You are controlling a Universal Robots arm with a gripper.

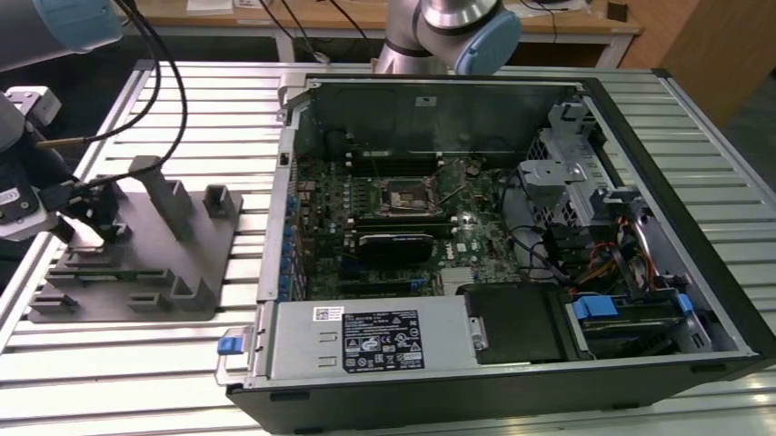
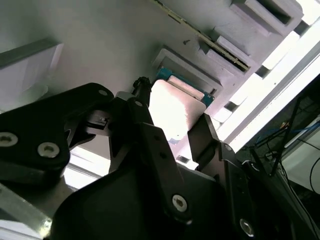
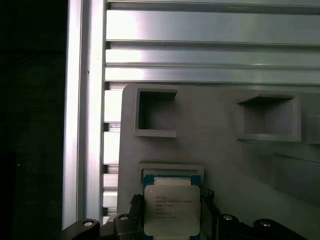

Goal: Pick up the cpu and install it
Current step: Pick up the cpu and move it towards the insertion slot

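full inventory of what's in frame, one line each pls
Slatted aluminium table: 1, silver, under everything.
Grey moulded fixture with pockets and posts: 1, grey, on the table, exterior view's left.
Small square cpu with pale silver metal top: 1, silver on green board, at a fixture pocket.
Open black computer case: 1, black, on the table, exterior view's right.
Black square socket frame: 1, black, inside the case, centre.
Silver power supply box: 1, silver, inside the case, exterior view's left.
Robot arms: 2, grey with blue caps, one reaching to the fixture, one behind the case.
Black gripper: 1, black, fingers closed on the cpu's sides.
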